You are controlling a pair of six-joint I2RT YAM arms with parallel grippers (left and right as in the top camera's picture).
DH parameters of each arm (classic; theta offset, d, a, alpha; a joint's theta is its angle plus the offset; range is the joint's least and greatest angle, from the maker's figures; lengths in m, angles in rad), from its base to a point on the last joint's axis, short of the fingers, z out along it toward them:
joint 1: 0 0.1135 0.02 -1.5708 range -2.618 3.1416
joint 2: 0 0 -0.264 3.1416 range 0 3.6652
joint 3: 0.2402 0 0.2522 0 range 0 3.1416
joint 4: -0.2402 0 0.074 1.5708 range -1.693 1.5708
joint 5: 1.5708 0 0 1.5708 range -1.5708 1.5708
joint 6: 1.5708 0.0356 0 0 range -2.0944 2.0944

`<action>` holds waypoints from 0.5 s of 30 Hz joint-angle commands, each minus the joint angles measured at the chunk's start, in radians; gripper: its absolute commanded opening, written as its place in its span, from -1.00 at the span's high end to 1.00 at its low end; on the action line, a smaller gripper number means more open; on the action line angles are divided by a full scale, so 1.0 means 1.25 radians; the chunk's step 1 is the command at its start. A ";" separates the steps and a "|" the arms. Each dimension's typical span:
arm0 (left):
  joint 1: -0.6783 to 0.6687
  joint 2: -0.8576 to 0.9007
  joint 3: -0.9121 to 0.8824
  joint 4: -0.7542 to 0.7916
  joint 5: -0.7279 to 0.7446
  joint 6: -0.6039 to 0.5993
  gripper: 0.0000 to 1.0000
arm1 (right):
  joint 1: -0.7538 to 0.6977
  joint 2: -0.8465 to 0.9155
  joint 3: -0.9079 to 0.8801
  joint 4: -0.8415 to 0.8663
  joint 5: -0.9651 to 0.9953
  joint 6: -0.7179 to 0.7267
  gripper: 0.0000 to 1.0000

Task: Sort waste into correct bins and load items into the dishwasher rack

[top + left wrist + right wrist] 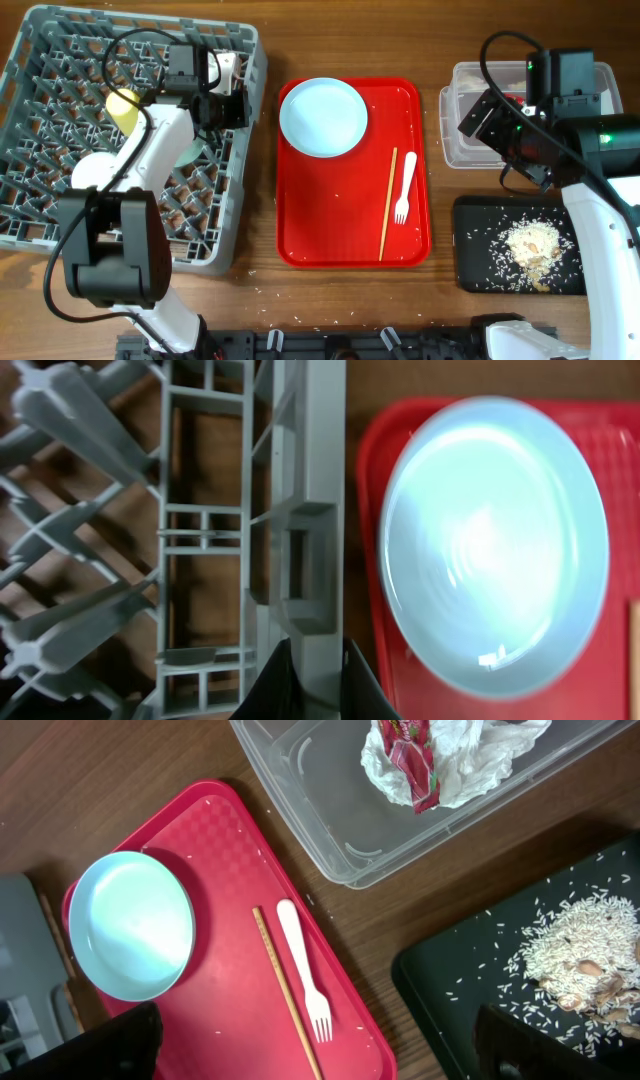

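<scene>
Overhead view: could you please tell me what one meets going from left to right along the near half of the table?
dishwasher rack → chopstick → white fork → black tray

I see the brown wooden table [270, 40] from above, its grain running from nine to three o'clock. A red serving tray [330, 210] lies at its middle, long sides toward nine and three; its floor looks finely checkered, I think.
</scene>
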 commanded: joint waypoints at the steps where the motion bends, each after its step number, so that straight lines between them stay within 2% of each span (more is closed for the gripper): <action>1: 0.001 -0.025 0.022 0.074 -0.081 -0.174 0.92 | -0.003 0.007 0.003 0.000 0.014 -0.010 -0.99; 4: 0.001 -0.025 0.022 0.086 -0.167 -0.264 0.92 | -0.003 0.007 0.003 0.000 0.014 -0.010 -1.00; 9: 0.001 -0.025 0.022 0.085 -0.178 -0.280 0.92 | -0.003 0.007 0.003 0.000 0.014 -0.010 -0.99; 12: 0.001 -0.025 0.022 0.089 -0.183 -0.325 0.91 | -0.003 0.007 0.003 0.000 0.014 -0.009 -0.99; 14: 0.000 -0.025 0.022 0.091 -0.183 -0.329 0.76 | -0.003 0.007 0.003 0.000 0.014 -0.009 -1.00; 15: 0.001 -0.025 0.022 0.090 -0.183 -0.329 0.75 | -0.003 0.007 0.003 0.000 0.014 -0.009 -0.99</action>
